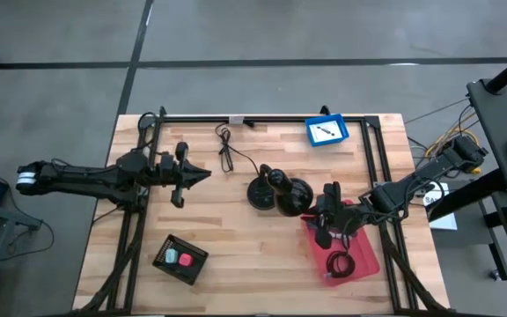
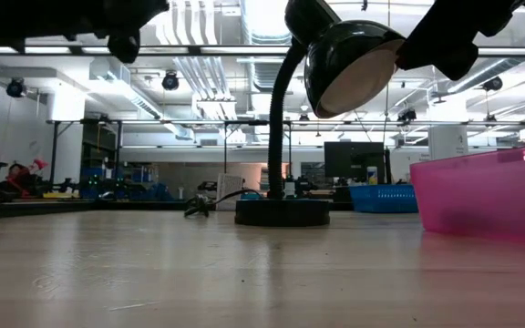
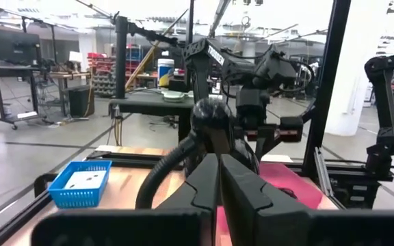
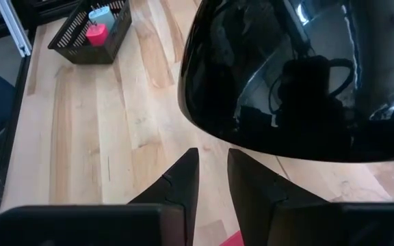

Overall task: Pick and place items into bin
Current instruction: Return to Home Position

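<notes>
High view: right gripper (image 1: 328, 220) hangs over the pink bin (image 1: 365, 249), open just a crack, holding nothing. The black cable (image 1: 339, 262) lies coiled in that bin, near it. Left gripper (image 1: 192, 173) is closed and empty, far away.

You have the lamp (image 1: 275, 192) at the middle of the bench (image 1: 236, 246). Just right of it lies the bin (image 1: 365, 251) holding the coiled cable (image 1: 340, 261). The basket (image 1: 196, 264) with two cubes (image 1: 177, 258) sits front-left, and a small tray (image 1: 342, 126) stands back right.
</notes>
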`<action>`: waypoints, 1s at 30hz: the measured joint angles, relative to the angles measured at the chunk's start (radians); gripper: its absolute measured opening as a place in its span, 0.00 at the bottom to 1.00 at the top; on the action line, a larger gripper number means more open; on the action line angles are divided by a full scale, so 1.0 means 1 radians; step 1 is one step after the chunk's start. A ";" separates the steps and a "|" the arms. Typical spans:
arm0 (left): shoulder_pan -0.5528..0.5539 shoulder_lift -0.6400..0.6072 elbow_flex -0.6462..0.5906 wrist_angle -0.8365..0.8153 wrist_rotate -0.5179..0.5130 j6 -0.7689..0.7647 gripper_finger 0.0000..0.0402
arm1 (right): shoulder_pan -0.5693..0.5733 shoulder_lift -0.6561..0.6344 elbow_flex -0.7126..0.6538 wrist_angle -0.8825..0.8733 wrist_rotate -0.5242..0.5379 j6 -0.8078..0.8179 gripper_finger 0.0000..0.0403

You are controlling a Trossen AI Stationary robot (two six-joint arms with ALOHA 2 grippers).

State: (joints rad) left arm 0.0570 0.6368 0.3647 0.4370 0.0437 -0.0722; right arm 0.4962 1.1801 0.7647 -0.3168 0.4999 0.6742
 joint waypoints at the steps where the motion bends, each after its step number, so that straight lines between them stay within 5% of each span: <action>1: 0.000 -0.014 -0.014 0.000 0.000 0.000 0.00 | 0.000 0.000 0.000 0.000 0.000 0.000 0.17; 30: 0.000 -0.277 -0.300 0.001 0.002 -0.132 0.00 | 0.000 0.000 0.000 0.001 0.000 0.030 0.17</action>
State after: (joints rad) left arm 0.0570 0.3602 0.0643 0.4384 0.0452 -0.2039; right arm 0.4965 1.1801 0.7647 -0.3161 0.4995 0.7044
